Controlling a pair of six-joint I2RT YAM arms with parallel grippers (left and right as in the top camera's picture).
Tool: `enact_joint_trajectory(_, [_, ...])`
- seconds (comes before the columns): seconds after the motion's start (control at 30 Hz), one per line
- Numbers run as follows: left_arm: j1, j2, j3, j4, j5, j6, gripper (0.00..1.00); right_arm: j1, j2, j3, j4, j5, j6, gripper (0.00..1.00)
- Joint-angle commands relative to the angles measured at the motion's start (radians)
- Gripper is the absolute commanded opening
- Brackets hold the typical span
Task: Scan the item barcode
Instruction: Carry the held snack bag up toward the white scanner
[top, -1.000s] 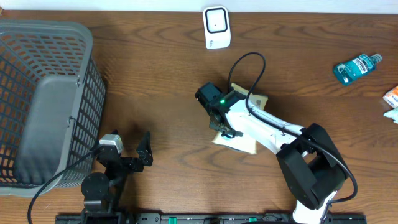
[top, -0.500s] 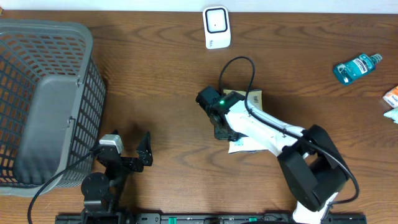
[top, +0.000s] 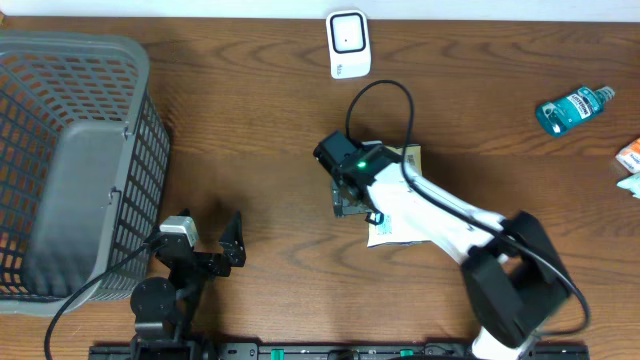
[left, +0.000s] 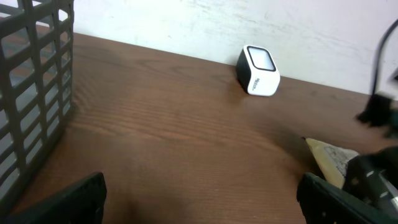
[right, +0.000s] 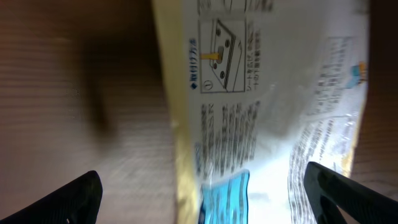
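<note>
The packet (top: 390, 235) lies flat on the table (top: 270, 150), a little right of centre, and most of it is hidden from above by my right arm. Only a cream corner towards the far side and a pale edge towards the near side show. From the right wrist camera I see its printed face close up: small text, a little diagram and a blue patch at the lower edge. I can't pick out a barcode in that blurred view.

The right gripper (top: 352, 203) hangs over the packet's left end. Its fingers (right: 68, 199) are spread wide to either side of the frame and pinch nothing.

The scanner (top: 348, 43), a small white box with a dark window, stands at the far edge of the table, well apart from the packet and straight beyond it.

My left gripper (top: 205, 245) is held up at the near left, just beside the grey basket (top: 80, 150). Its fingers (left: 68, 199) are also spread and empty.

A teal bottle (top: 572, 107) lies on its side at the far right. Right of it and nearer, a small package (top: 630, 160) is cut off by the frame edge.
</note>
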Motion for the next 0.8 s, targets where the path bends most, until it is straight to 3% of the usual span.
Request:
enact_joint_trajectory(0.0, [-0.002, -0.006, -0.021, -0.017, 0.013, 0.010, 0.98, -0.006, 0.081, 0.006, -0.018, 0.062, 0.052, 0.99])
enact_joint_trajectory(0.2, [-0.002, -0.006, -0.021, -0.017, 0.012, 0.010, 0.98, -0.054, 0.124, 0.006, -0.053, 0.059, 0.085, 0.99])
enact_joint_trajectory(0.23, [-0.002, -0.006, -0.021, -0.017, 0.013, 0.010, 0.98, -0.060, 0.132, 0.006, -0.053, 0.050, 0.060, 0.96])
enact_joint_trajectory(0.27, [-0.002, -0.006, -0.021, -0.017, 0.013, 0.010, 0.98, -0.066, 0.143, 0.006, -0.053, 0.030, 0.024, 0.86])
enact_joint_trajectory(0.4, [-0.002, -0.006, -0.021, -0.017, 0.013, 0.010, 0.98, -0.090, 0.212, 0.000, -0.053, -0.112, -0.087, 0.12])
enact_joint_trajectory(0.43, [-0.002, -0.006, -0.021, -0.017, 0.013, 0.010, 0.98, -0.093, 0.232, 0.000, -0.053, -0.146, -0.106, 0.02])
enact_joint_trajectory(0.6, [-0.002, -0.006, -0.021, -0.017, 0.013, 0.010, 0.98, -0.088, 0.253, 0.008, -0.056, -0.255, -0.212, 0.01])
enact_joint_trajectory(0.77, [-0.002, -0.006, -0.021, -0.017, 0.013, 0.010, 0.98, -0.075, 0.138, 0.077, -0.111, -0.263, -0.248, 0.01])
